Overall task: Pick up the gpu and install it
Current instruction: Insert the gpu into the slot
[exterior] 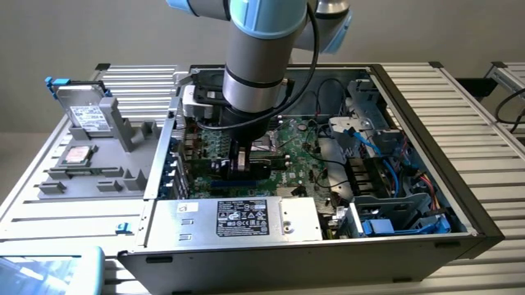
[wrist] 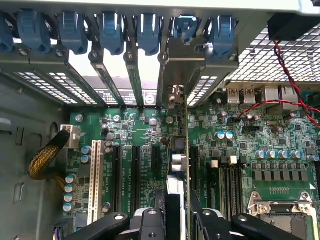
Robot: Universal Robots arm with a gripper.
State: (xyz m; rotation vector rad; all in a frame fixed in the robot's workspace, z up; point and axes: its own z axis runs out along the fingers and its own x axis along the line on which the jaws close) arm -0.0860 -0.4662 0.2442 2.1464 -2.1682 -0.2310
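Note:
The gpu (exterior: 215, 167) stands on edge inside the open computer case (exterior: 426, 123), over the green motherboard (exterior: 296, 153). My gripper (exterior: 243, 161) reaches straight down from the arm and is shut on the card's upper edge. In the wrist view the gpu (wrist: 178, 165) appears edge-on as a thin line running between my two black fingers (wrist: 150, 221). It lines up with a black expansion slot (wrist: 193, 162). Its silver end bracket (wrist: 175, 95) is at the rear slot openings. How deep the card sits in the slot I cannot tell.
A silver power supply (exterior: 246, 218) with a label lies at the case's near side. Blue cables and drive bays (exterior: 377, 153) fill the exterior view's right. A grey fixture with a hard drive (exterior: 86, 117) stands outside on the left. Blue slot latches (wrist: 145, 25), red wires (wrist: 285, 65) and a CPU socket (wrist: 287, 202) surround the card.

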